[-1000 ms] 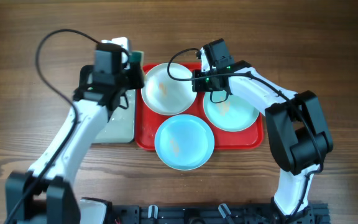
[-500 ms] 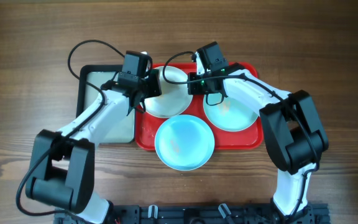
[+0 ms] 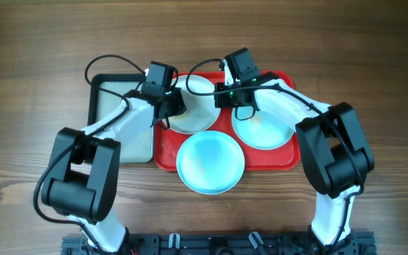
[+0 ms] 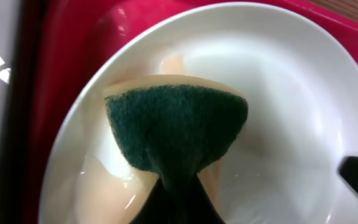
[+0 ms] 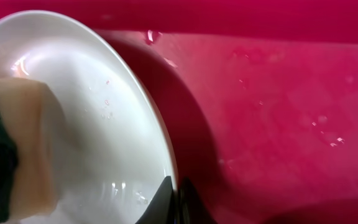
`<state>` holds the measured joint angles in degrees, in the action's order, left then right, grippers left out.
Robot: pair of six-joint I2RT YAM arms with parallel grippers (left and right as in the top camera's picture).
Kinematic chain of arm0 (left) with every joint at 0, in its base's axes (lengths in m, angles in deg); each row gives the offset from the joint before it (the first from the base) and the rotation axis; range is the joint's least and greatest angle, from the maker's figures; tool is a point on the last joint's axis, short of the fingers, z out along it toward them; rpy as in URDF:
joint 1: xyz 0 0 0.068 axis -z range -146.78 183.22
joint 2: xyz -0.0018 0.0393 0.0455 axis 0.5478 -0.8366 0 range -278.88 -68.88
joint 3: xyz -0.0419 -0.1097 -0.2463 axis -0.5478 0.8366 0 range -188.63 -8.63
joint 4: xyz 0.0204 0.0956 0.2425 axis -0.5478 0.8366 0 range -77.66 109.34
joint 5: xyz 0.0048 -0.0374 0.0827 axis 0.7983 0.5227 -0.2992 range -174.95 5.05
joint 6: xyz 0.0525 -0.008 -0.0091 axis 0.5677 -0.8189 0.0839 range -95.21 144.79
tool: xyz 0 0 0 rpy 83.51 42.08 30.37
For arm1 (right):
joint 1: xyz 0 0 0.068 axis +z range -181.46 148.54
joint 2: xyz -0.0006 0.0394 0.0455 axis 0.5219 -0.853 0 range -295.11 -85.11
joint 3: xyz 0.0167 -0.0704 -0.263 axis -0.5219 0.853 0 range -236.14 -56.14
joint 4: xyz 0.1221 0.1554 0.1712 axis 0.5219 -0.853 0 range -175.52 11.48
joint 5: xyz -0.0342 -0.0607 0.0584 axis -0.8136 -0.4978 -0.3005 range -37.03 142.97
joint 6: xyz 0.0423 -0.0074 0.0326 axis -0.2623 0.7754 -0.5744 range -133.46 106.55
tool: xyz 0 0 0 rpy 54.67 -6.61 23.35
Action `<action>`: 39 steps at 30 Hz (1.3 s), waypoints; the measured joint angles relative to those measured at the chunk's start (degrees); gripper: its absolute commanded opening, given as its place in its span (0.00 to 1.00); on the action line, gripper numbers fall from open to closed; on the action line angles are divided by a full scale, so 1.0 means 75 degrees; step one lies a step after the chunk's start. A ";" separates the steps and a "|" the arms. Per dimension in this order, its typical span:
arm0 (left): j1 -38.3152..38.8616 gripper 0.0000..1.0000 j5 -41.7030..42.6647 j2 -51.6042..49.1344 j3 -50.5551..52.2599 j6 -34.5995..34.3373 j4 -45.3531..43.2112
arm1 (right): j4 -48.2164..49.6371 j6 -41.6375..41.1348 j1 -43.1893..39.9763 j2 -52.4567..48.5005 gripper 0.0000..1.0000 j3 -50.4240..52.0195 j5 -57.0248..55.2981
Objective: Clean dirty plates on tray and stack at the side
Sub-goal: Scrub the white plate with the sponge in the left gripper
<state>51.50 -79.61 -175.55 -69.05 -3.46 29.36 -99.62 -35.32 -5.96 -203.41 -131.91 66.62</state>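
Note:
Three plates lie on the red tray [image 3: 289,161]: a white plate [image 3: 197,106] at the back left, an aqua plate [image 3: 268,131] at the right, and another aqua plate [image 3: 210,161] at the front. My left gripper [image 3: 178,106] is shut on a green-and-yellow sponge [image 4: 176,134], which presses on the white plate [image 4: 278,93]. A thin orange-brown film shows under the sponge. My right gripper [image 5: 174,190] is shut on the white plate's [image 5: 98,106] right rim, one finger on each side. The sponge [image 5: 14,149] shows at the left of that view.
A black-rimmed tray [image 3: 96,106] with a pale inside stands left of the red tray, under my left arm. Water drops dot the red tray floor [image 5: 278,93]. Bare wooden table [image 3: 374,57] surrounds both trays.
My left arm swung right from over the black-rimmed tray, bringing the sponge onto the white plate. My right gripper barely moved and holds the plate's rim.

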 measured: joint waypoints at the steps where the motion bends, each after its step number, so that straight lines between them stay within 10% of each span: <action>1: 0.0006 0.04 0.0085 -0.0044 -0.0020 -0.0003 -0.0023 | 0.0000 0.0000 -0.0006 0.0000 0.04 0.0026 -0.0017; 9: -0.0009 0.04 0.1970 -0.0350 -0.0082 0.0009 -0.0545 | 0.0006 0.0000 -0.0006 0.0000 0.04 0.0026 -0.0029; 16: -0.0242 0.04 0.2757 -0.0198 -0.0831 0.0248 0.0694 | 0.0128 -0.0085 -0.0003 0.0000 0.35 0.0029 -0.0020; 21: -0.0239 0.04 0.1903 0.0892 -0.1212 0.0356 0.1431 | 0.0195 -0.0085 -0.0003 0.0000 0.31 0.0029 -0.0020; 26: -0.0239 0.04 0.1049 0.1142 -0.1274 0.0358 0.1853 | 0.0195 -0.0119 -0.0003 0.0000 0.05 0.0029 -0.0026; 39: 0.0038 0.04 -0.0146 -0.0052 -0.1186 0.0385 0.1853 | 0.0195 -0.0087 -0.0003 0.0000 0.04 0.0029 -0.0026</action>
<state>51.78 -80.70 -175.94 -77.95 -0.57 43.26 -98.16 -35.98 -5.99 -203.41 -131.69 66.42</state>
